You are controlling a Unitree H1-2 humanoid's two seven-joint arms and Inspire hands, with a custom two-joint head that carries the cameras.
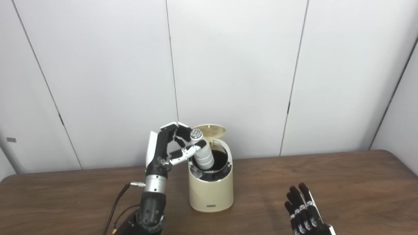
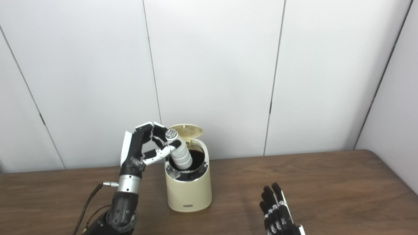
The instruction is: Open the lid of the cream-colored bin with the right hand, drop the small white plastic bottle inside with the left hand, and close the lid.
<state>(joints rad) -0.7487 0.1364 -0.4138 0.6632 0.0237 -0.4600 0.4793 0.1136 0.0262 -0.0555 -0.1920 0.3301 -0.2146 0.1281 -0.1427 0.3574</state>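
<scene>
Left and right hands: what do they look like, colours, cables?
Left hand: black frame, white back plate, white and black fingers, on a silver wrist ring and a black forearm trailed by thin dark cables. Right hand: black fingers with small white markings, white trim at the edge.

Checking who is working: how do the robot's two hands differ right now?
The left hand is raised beside the bin, shut on the white bottle over its opening; the right hand is low over the table, fingers apart, holding nothing. Both have dark fingers.
</scene>
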